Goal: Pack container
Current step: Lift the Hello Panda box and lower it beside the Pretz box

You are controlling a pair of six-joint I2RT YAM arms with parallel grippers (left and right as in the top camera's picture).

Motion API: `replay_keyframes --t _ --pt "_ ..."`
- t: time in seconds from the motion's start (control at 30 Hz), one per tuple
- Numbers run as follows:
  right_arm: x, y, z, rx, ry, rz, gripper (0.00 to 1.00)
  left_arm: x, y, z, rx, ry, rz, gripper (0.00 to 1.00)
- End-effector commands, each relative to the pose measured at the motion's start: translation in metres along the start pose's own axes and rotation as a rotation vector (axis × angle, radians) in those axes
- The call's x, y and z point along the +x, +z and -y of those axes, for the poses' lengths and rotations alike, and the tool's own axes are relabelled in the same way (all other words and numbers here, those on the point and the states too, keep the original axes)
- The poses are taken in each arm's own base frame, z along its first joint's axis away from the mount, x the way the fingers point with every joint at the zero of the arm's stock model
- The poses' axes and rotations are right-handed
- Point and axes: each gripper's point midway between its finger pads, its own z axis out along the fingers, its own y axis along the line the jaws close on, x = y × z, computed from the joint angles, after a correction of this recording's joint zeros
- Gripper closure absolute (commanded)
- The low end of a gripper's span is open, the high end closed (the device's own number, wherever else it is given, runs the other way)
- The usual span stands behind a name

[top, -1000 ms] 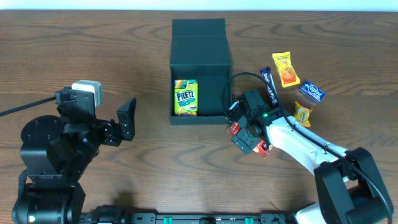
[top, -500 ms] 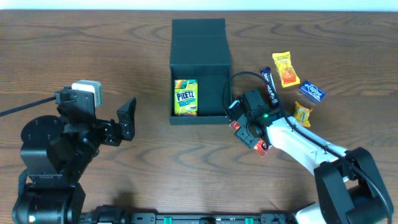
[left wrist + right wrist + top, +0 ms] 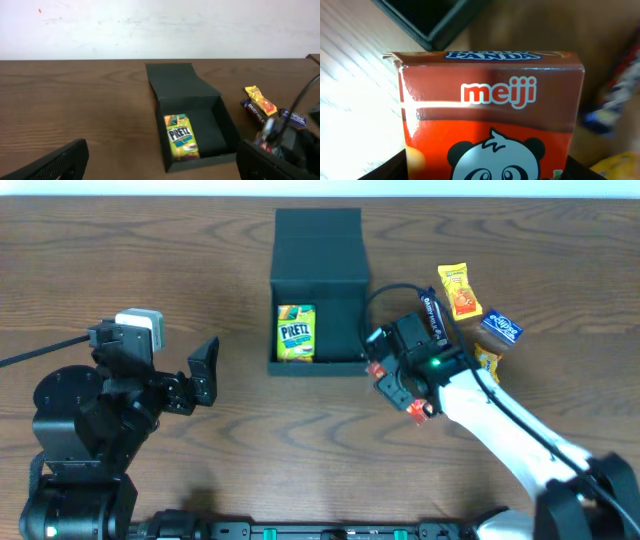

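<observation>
Wooden table (image 3: 200,270) bears black box (image 3: 320,245); nearby lie orange packet (image 3: 458,290), blue packet (image 3: 501,328).

The black left arm (image 3: 95,415) sits folded at the near left, its left gripper (image 3: 207,370) pointing right, fingers (image 3: 50,162) spread wide. The white right arm (image 3: 500,430) stretches from the near right toward the middle, its right gripper (image 3: 398,388) clamped on a red cardboard snack box (image 3: 490,125).

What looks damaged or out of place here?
The red biscuit box held by the right gripper has a crumpled upper left corner in the wrist view, with a crease below it. Nothing else stands out.
</observation>
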Motion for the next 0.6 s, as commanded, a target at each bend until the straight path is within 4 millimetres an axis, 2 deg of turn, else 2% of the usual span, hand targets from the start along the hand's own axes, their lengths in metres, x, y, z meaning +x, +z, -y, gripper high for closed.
replay_keyframes --t 0.0,0.17,0.23,0.47,0.57 --pt "-0.033 -0.037 0.005 0.027 0.014 0.145 0.35 -0.006 -0.004 -0.001 -0.007 0.02 0.017 0.05" --pt "-0.073 -0.079 0.009 0.056 0.081 0.356 0.36 -0.006 -0.004 -0.001 -0.007 0.02 0.017 0.05" --pt "-0.088 -0.091 0.002 0.021 0.114 0.437 0.37 -0.006 -0.004 -0.001 -0.007 0.02 0.017 0.05" --pt "-0.142 -0.116 -0.011 -0.113 0.379 0.663 0.4 -0.006 -0.004 -0.001 -0.008 0.02 0.017 0.05" --pt "-0.166 -0.115 -0.015 -0.167 0.481 0.733 0.47 -0.006 -0.004 -0.001 -0.008 0.02 0.016 0.05"
